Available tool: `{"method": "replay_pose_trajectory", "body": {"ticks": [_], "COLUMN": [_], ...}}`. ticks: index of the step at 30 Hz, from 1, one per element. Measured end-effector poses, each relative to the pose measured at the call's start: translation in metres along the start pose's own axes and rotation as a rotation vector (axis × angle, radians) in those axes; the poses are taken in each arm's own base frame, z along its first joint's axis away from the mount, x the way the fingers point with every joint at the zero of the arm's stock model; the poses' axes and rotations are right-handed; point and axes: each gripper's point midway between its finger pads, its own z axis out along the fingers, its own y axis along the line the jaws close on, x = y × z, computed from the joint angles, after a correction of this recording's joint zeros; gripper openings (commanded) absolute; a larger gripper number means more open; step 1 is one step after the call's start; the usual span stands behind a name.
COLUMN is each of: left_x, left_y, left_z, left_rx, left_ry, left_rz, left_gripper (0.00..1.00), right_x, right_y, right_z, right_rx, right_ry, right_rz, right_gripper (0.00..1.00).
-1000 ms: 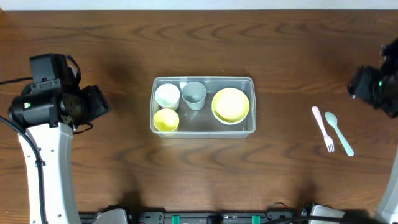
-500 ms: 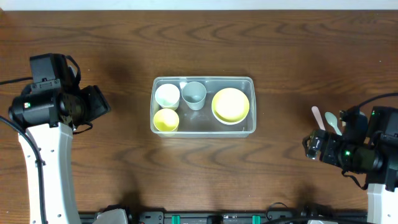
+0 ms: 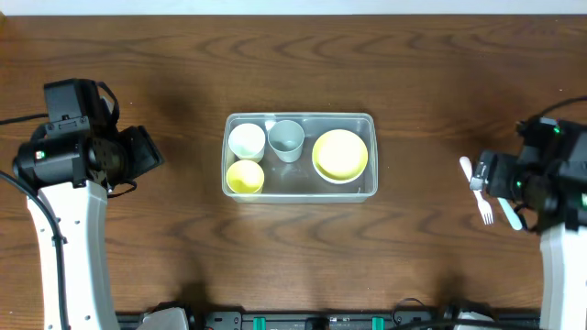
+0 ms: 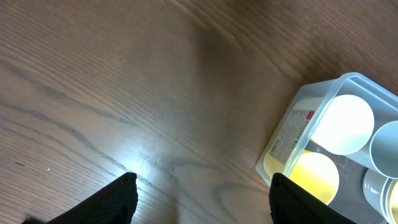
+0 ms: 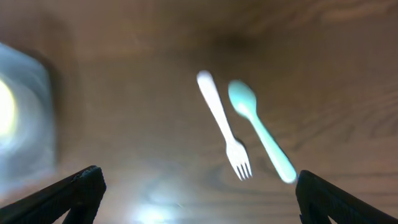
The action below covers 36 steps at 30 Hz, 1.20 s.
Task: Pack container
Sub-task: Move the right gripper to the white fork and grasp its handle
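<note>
Sitting near the middle of the wooden worktop [image 3: 183,55], the clear container [image 3: 300,116] lay with its long sides running left to right. Inside it, a white cup [image 3: 246,140] stood in the far left corner, and a grey-blue cup [image 3: 286,139] stood just beside it on the right. A small yellow bowl [image 3: 245,177] sat at the near left. A larger yellow bowl [image 3: 340,154] filled the right end, with a white rim showing around it.

The left end effector [image 4: 202,205] hung over bare wood well to the left of the container. Its two fingers were spread wide and held nothing, and the container's left end showed at the right of its wrist view.

The right end effector [image 5: 202,202] was open wider and also empty, above a pale fork [image 5: 224,127] and a teal spoon [image 5: 261,132]. These two lay side by side on the worktop, well to the right of the container. Both were slanted, with the fork's tines toward the near edge. That wrist view was blurred. From overhead the right arm covered part of both utensils.
</note>
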Motion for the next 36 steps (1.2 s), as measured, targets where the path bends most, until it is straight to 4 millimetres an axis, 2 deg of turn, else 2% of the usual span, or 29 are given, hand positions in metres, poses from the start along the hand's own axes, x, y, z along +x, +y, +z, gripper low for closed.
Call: {"method": "replay_pose_trajectory", "body": {"ticks": [8,14,18,22,31,36], "left_x": [0.0,0.0,0.0,0.0,0.0,0.0], "left_y": [0.0,0.0,0.0,0.0,0.0,0.0], "left_z": [0.0,0.0,0.0,0.0,0.0,0.0], "left_rx": [0.0,0.0,0.0,0.0,0.0,0.0], "left_ry": [0.0,0.0,0.0,0.0,0.0,0.0], "left_rz": [0.0,0.0,0.0,0.0,0.0,0.0], "left_gripper": [0.68,0.68,0.68,0.68,0.68,0.68], "right_x": [0.039,0.058,0.067,0.074,0.082,0.088], "right_y": [-0.01,-0.015,-0.017,-0.019,-0.039,-0.041], "right_z": [0.078,0.114,0.129,0.138,0.141,0.145], "right_rx": [-0.016,-0.019,-0.023,-0.024,-0.01,-0.008], "right_ry": [0.34,0.464,0.514,0.551,0.573,0.571], "right_rz": [-0.095,-0.114,-0.117,-0.112,-0.04,-0.027], "right_gripper": [0.96,0.93,0.9,0.91,0.88,0.88]}}
